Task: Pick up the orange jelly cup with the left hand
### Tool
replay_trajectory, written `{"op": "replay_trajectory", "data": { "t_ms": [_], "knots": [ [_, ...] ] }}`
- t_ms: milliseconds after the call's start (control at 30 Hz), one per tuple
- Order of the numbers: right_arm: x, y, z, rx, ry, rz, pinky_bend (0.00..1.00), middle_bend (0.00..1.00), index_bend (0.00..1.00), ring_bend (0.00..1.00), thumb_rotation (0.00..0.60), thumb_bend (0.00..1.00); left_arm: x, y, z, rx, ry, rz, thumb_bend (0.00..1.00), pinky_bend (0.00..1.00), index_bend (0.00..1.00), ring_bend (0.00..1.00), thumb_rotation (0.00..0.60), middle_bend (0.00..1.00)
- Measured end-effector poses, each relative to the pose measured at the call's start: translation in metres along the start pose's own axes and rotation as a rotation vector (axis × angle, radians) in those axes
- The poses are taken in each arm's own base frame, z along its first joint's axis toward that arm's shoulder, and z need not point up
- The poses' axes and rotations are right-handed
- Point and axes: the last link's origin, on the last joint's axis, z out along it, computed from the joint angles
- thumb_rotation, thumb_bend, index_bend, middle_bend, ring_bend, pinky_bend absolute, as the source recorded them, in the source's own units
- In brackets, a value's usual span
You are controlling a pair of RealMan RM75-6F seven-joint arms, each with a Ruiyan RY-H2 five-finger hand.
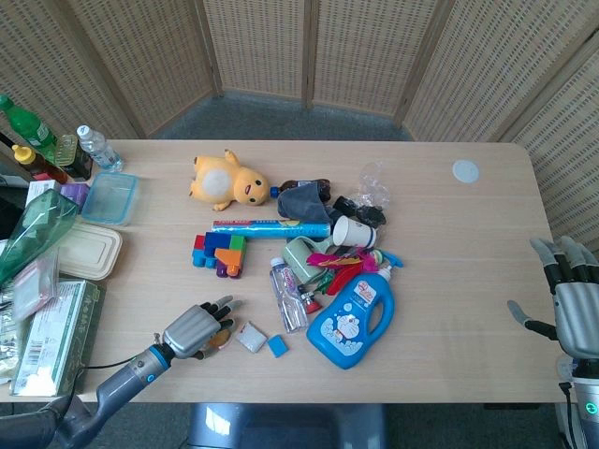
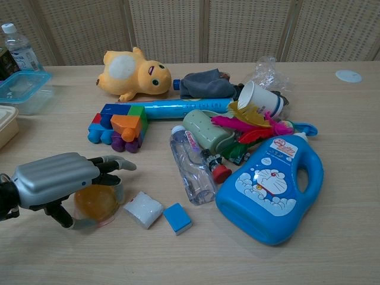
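The orange jelly cup [image 2: 95,203] lies near the table's front left edge, tipped a little inside my left hand [image 2: 56,181]. The fingers curl over its top and the thumb sits under its near side, so the hand grips it. From the head view only a sliver of the jelly cup [image 1: 217,340] shows past the left hand [image 1: 195,329]. My right hand [image 1: 573,304] hovers off the table's right edge with its fingers spread and nothing in it.
A white packet [image 2: 144,209] and a small blue block [image 2: 177,218] lie just right of the cup. Beyond them are a clear bottle [image 2: 191,169], a blue detergent bottle [image 2: 273,189], toy bricks [image 2: 119,127] and a yellow plush [image 2: 132,74]. Boxes and bottles line the left edge [image 1: 89,248].
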Motion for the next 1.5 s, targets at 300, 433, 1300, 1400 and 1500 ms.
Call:
{"op": "replay_trajectory", "data": {
  "t_ms": [300,433,1300,1400,1500],
  "knots": [
    [-0.001,-0.003,0.001,0.000,-0.007,0.001,0.00,0.17,0.09,0.00,0.516,0.23,-0.001,0.000,-0.003,-0.004,0.005,0.002,0.36,0.47,0.43,0.11,0.600,0.16],
    [0.000,-0.004,0.003,0.002,-0.004,0.000,0.00,0.17,0.10,0.00,0.515,0.23,0.000,0.001,-0.003,-0.003,0.017,-0.005,0.42,0.57,0.53,0.23,0.600,0.30],
    [-0.001,-0.006,0.005,0.009,-0.001,0.012,0.00,0.17,0.10,0.00,0.518,0.23,0.086,-0.031,-0.009,0.087,0.229,-0.098,0.46,0.66,0.61,0.42,0.600,0.51],
    [-0.002,-0.005,0.005,0.010,-0.002,0.016,0.00,0.17,0.10,0.00,0.513,0.23,0.109,-0.035,-0.010,0.097,0.284,-0.090,0.46,0.66,0.61,0.42,0.600,0.51],
    [-0.002,-0.004,0.004,0.007,0.000,0.018,0.00,0.17,0.10,0.00,0.517,0.23,0.133,-0.037,-0.011,0.102,0.339,-0.082,0.46,0.66,0.61,0.42,0.600,0.51]
  ]
}}
